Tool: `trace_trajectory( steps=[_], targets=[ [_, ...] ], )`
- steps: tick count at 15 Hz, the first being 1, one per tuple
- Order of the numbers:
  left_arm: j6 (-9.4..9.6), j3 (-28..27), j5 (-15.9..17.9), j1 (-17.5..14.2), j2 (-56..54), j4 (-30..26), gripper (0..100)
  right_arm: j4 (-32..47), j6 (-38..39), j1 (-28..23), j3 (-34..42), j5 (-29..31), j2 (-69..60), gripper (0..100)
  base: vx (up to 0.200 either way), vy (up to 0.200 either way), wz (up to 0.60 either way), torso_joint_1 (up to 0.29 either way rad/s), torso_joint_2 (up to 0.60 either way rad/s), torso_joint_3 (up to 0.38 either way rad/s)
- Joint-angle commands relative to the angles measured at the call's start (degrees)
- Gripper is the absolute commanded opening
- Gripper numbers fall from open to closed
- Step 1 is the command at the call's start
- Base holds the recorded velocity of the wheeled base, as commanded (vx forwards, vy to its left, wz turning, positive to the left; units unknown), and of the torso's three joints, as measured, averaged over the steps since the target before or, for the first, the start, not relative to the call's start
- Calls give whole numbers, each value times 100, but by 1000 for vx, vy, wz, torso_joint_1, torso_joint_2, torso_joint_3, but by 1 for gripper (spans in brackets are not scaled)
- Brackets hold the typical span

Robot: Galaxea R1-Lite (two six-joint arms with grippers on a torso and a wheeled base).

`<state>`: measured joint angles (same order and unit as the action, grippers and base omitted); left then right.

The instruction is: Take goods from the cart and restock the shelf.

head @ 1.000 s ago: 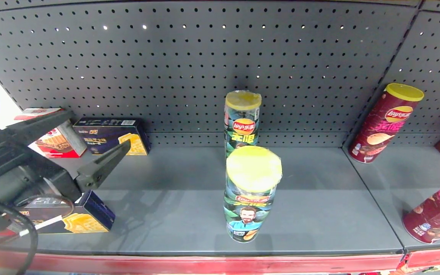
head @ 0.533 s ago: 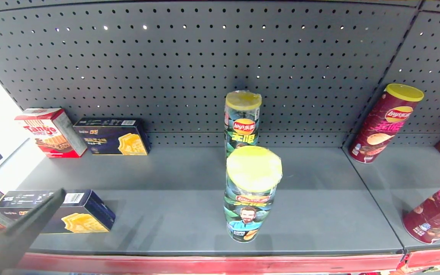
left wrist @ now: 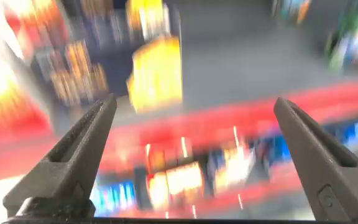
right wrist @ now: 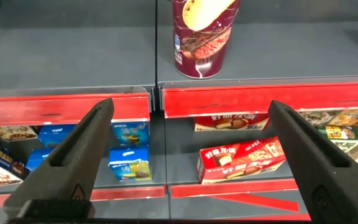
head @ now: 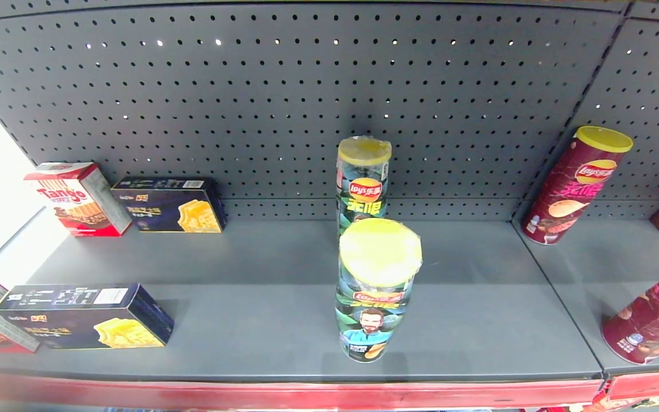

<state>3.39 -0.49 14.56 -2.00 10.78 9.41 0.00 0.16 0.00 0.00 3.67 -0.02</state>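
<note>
Since both grippers are empty in front of the shelf (head: 284,269), we judge the coming move to be a trip to the cart for another item. Which way the cart lies from either arm we cannot tell, so neither arm is clearly the nearer one.

The left gripper (left wrist: 194,101) has its jaws spread wide with nothing between them. It faces the red front strip (left wrist: 229,118), and a blue box (left wrist: 156,71) lies just beyond on the board. The right gripper (right wrist: 191,104) is just as wide and empty, level with the strip, and a maroon can (right wrist: 204,34) stands upright above it near the edge.

In the head view the stocked goods sit apart in groups. At the left, the front blue box (head: 86,317) and the rear blue box (head: 169,205) lie with their long sides along the shelf front, and a red box (head: 75,197) stands beside the rear one. Two green cans (head: 375,292) stand upright in the middle, one behind the other.

The board is flat, dark and bare between boxes and cans, and again to the cans' right. We think either gap would take another item.
</note>
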Motion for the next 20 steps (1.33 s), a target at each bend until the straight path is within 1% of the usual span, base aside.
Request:
trace_trajectory(
  steps=[1,2,3,4,5,6,8,9,10,11,12,14,15,16,20],
  targets=[
    [109,49,3,288,-805,-581,100,0,2,0,0,2,2,100,0,0,0,0,0,0],
    [101,49,-234,226,-1025,-607,100,9,2,0,0,2,2,100,0,0,0,0,0,0],
    [92,49,-682,174,-1051,-651,100,0,2,0,0,2,2,100,0,0,0,0,0,0],
    [171,49,-1429,174,-1060,-932,100,0,2,0,0,2,2,100,0,0,0,0,0,0],
    [206,49,-1500,174,-1060,-985,100,0,2,0,0,2,2,100,0,0,0,0,0,0],
    [241,49,-1464,174,-1060,-950,100,0,2,0,0,2,2,100,0,0,0,0,0,0],
    [118,49,-1473,182,-1051,-967,100,0,2,0,0,2,2,100,0,0,0,0,0,0],
    [39,40,-1359,182,-1042,-967,100,0,2,0,0,2,2,100,0,0,0,0,0,0],
    [21,40,-1429,182,-1042,-976,100,0,2,0,0,2,2,100,0,0,0,0,0,0],
    [-93,49,-1798,182,-1051,-950,100,0,2,0,0,-7,2,100,0,0,0,0,0,0],
    [-172,49,-1851,174,-1060,-941,100,0,2,0,0,-7,2,100,0,0,0,0,0,0],
    [-128,49,-1781,191,-1042,-950,100,0,2,0,0,2,2,100,0,0,0,0,0,0],
    [-198,40,-1614,191,-1042,-941,100,0,2,0,0,2,2,100,0,0,0,0,0,0],
    [-313,40,-1491,191,-1042,-941,100,9,2,0,0,2,2,100,0,0,0,0,0,0],
    [-277,40,-1429,191,-1042,-941,100,9,-7,0,0,-42,2,100,0,0,0,0,0,0]
  ],
)
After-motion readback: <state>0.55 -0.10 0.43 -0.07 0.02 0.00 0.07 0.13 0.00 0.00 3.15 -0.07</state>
